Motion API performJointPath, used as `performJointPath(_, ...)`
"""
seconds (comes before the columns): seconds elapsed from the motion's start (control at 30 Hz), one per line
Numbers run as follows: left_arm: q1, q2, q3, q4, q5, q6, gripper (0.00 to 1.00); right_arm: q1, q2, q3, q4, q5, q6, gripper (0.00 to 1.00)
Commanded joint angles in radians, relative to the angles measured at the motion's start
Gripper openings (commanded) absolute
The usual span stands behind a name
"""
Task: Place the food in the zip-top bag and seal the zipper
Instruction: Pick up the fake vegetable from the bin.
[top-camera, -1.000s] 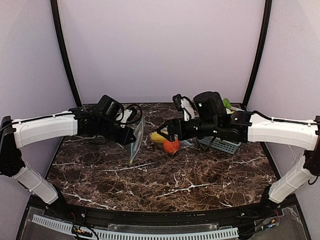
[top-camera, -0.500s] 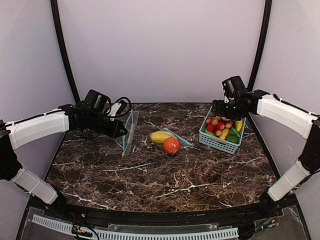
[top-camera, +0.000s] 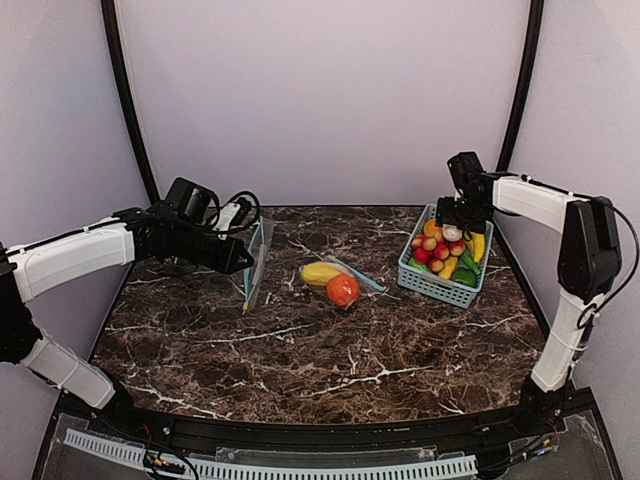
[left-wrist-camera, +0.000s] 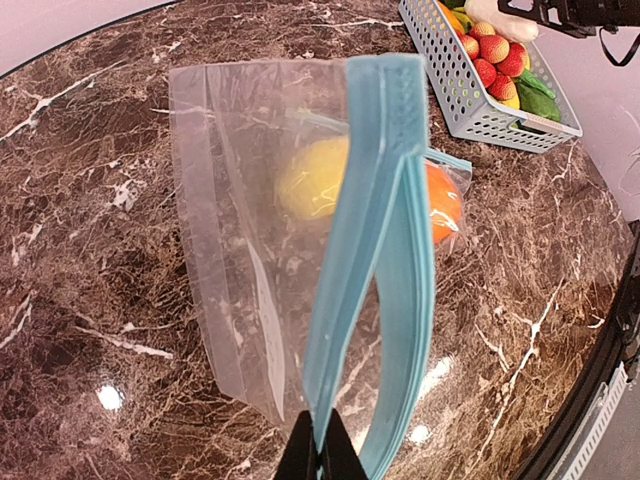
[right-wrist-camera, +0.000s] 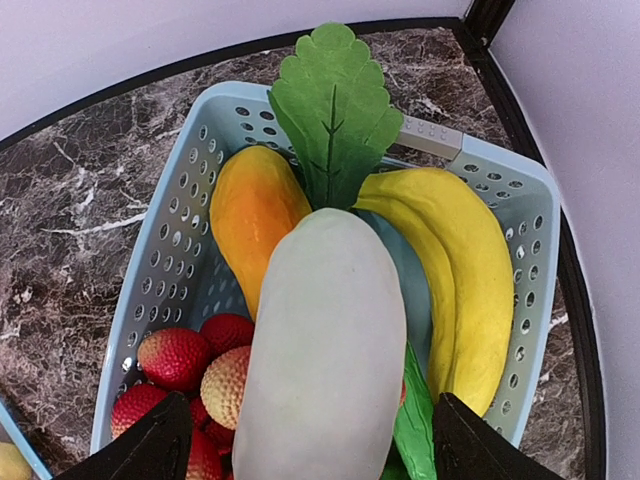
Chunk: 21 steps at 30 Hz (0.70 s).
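Note:
My left gripper (top-camera: 243, 262) is shut on the blue zipper strip of a clear zip-top bag (top-camera: 256, 262) and holds it hanging above the table's left. In the left wrist view the gripper (left-wrist-camera: 320, 452) pinches one strip and the bag (left-wrist-camera: 250, 230) gapes open. A yellow oblong (top-camera: 320, 272) and an orange-red ball (top-camera: 343, 290) lie mid-table, seen through the bag as yellow (left-wrist-camera: 312, 180) and orange (left-wrist-camera: 443, 203). My right gripper (right-wrist-camera: 312, 405) is open astride a white oblong (right-wrist-camera: 325, 350) with a green leaf (right-wrist-camera: 335, 110), over the basket (top-camera: 455, 215).
A pale blue perforated basket (top-camera: 430, 285) at the back right holds a banana (right-wrist-camera: 470, 270), an orange fruit (right-wrist-camera: 250, 215), red and pink berries (right-wrist-camera: 175, 355) and green pieces. A blue strip (top-camera: 358, 274) lies beside the yellow oblong. Black frame posts stand at the back corners.
My right arm has swung from the table's middle to the basket at the back right. My left gripper has drawn back left with the bag. The yellow and orange pieces have not moved.

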<state>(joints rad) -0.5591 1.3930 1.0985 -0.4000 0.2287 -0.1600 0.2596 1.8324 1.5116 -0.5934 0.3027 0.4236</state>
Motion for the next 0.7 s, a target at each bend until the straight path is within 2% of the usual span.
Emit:
performJointPath(0.0, 0.005, -0.015, -0.014, -0.017, 0.013, 0.008, 0.01, -0.005, 0.05, 0.043, 0.009, 0.001, -0.005, 0.79)
performJointPath(0.23, 0.006, -0.012, -0.014, -0.019, 0.012, 0.008, 0.01, -0.007, 0.079, 0.029, 0.0, 0.082, 0.01, 0.72)
performJointPath(0.57, 0.005, -0.008, -0.014, -0.014, 0.024, 0.004, 0.01, -0.007, 0.044, -0.007, 0.012, 0.088, 0.019, 0.37)
performJointPath(0.67, 0.005, -0.004, -0.014, -0.014, 0.03, 0.004, 0.01, -0.006, 0.016, -0.021, 0.013, 0.098, 0.016, 0.33)
